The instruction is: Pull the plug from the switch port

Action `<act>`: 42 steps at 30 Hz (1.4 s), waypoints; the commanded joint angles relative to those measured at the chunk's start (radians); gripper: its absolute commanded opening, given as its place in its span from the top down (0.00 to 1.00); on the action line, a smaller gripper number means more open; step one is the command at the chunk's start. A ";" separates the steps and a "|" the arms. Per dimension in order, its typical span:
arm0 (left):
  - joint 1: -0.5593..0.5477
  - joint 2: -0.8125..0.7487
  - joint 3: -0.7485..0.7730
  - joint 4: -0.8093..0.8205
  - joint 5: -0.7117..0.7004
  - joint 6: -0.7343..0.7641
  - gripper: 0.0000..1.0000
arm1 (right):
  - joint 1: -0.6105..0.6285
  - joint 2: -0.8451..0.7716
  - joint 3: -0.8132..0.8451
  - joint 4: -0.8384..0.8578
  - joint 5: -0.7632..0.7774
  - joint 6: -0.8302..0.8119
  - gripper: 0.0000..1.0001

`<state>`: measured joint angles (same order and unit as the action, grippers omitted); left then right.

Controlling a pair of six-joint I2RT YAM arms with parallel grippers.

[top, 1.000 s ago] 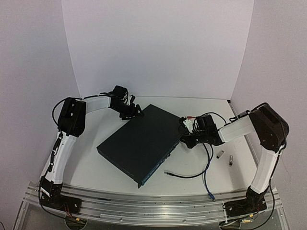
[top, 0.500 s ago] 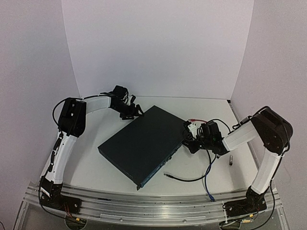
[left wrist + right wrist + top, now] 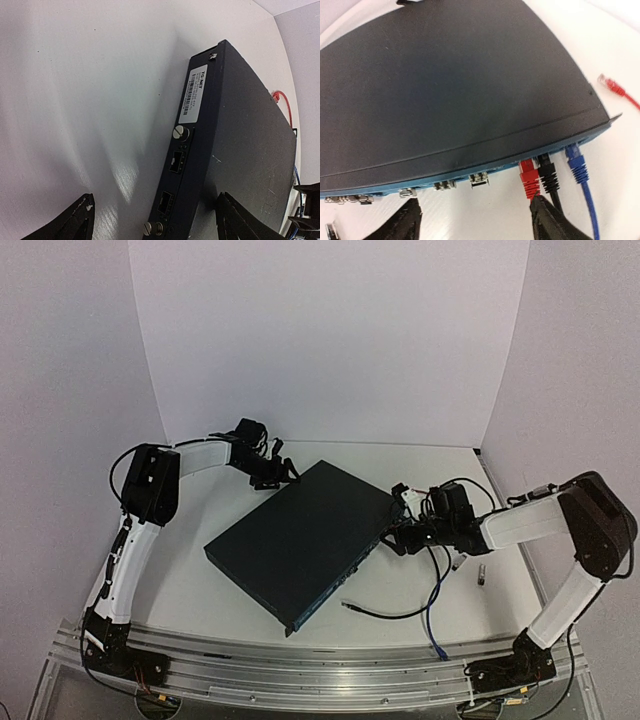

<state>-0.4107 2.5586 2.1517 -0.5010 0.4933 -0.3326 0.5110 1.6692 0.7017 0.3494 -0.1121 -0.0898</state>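
The switch (image 3: 290, 535) is a flat dark box lying aslant on the table. In the right wrist view its port face (image 3: 470, 172) holds a red plug (image 3: 529, 177), a black plug (image 3: 549, 175) and a blue plug (image 3: 576, 165), side by side. My right gripper (image 3: 474, 201) stands open just in front of that face with nothing between its fingers; its right finger (image 3: 547, 220) is above the red plug's cable. My left gripper (image 3: 156, 197) is open astride the switch's far end (image 3: 180, 165), one finger over the table, one over the lid.
A loose red plug (image 3: 612, 86) lies on the table past the switch's corner. A loose black cable end (image 3: 347, 603) and a blue cable (image 3: 432, 625) trail toward the front edge. Two small metal parts (image 3: 470, 568) lie right of the cables.
My right gripper has gone from shut to open and has drawn back a little to the right from the port face. The switch shifted slightly. The left arm stayed put.
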 commanded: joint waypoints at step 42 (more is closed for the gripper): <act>-0.066 -0.050 -0.083 -0.151 0.113 0.279 0.14 | -0.056 0.170 0.334 -0.438 -0.093 1.103 0.53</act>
<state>-0.4563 2.4977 2.0804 -0.6125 0.6004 -0.0756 0.4587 1.8177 1.0061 -0.1421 -0.2067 0.9915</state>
